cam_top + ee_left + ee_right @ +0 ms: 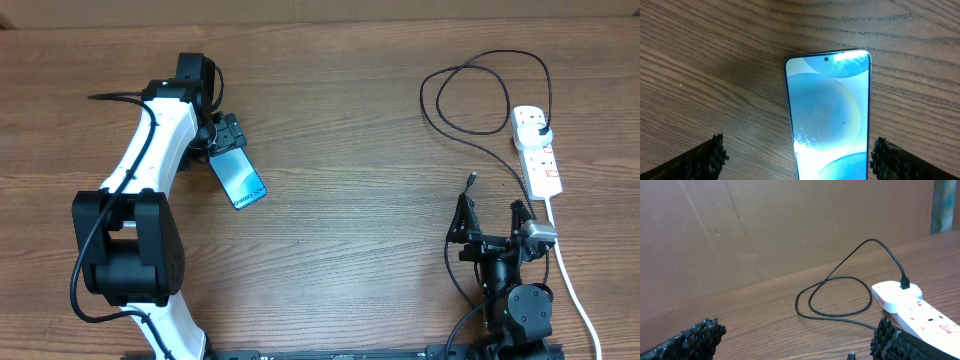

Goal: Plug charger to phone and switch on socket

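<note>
**Left fingers** point(700, 162): spread wide and holding nothing. They stand either side of the phone point(827, 115), the right-hand pad just beside its edge and the other well apart. Whether they touch the wooden surface point(350, 230) cannot be told.

**Phone:** it lies flat and screen-up on the left of the surface, with its camera hole at the end away from the wrist. It is judged rigid, light and smooth, with a glass face that would mark or crack under a hard pinch. The long black edges are the likely place to take hold. The charging end, probably the near one out of frame, should stay free.

**Right fingers** point(695, 337): also spread and empty, well above the right of the surface.

**Charger:** the connector tip point(470, 180) lies loose near the right fingers. The charger point(871, 241) loops back from it to the plug point(904, 284). The cable is judged limp and light, so it will trail and tug. The stiff tip is the part to pinch.

**Containers:** none is present. The nearest thing to one is the power strip point(537, 150) at the right edge. Its far outlet holds the plug, and the positions of its red-marked switches are unreadable. The white lead point(570, 280) runs toward the near edge.
</note>
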Robot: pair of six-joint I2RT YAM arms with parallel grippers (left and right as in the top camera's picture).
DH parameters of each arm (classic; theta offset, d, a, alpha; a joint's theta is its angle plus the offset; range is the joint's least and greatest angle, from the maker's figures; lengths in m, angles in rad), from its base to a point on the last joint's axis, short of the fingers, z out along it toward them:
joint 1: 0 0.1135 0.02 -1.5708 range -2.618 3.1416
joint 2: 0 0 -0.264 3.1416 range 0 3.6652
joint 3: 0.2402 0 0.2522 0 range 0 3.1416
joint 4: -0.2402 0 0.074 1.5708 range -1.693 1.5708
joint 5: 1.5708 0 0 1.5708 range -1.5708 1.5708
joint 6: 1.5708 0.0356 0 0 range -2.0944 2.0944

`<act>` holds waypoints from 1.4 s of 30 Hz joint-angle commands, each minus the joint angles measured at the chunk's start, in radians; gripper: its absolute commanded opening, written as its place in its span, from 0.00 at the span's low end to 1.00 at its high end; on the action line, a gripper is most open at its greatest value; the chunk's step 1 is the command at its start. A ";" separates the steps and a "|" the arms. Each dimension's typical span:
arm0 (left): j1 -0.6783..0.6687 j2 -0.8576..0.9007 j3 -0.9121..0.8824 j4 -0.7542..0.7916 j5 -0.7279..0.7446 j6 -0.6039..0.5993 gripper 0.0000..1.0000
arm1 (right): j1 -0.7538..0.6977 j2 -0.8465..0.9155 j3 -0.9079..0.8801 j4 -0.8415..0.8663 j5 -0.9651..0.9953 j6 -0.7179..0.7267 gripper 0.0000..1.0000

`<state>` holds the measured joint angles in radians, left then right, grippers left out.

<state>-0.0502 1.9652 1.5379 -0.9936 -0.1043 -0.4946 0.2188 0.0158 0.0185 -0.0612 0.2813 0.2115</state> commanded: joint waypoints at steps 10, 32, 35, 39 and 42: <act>0.003 0.010 0.023 0.004 0.009 0.016 1.00 | 0.007 -0.002 -0.010 0.005 0.013 -0.003 1.00; 0.003 0.010 0.023 0.004 0.008 0.017 0.99 | 0.007 -0.002 -0.010 0.005 0.013 -0.003 1.00; 0.003 0.010 0.023 0.010 0.007 0.016 1.00 | 0.007 -0.002 -0.010 0.005 0.014 -0.003 1.00; 0.003 0.010 0.023 0.031 -0.020 0.016 0.99 | 0.007 -0.002 -0.010 0.005 0.014 -0.003 1.00; 0.004 0.010 0.023 0.052 -0.043 0.016 0.99 | 0.007 -0.002 -0.010 0.005 0.014 -0.003 1.00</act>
<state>-0.0502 1.9652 1.5379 -0.9524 -0.1146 -0.4946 0.2188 0.0158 0.0185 -0.0605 0.2813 0.2119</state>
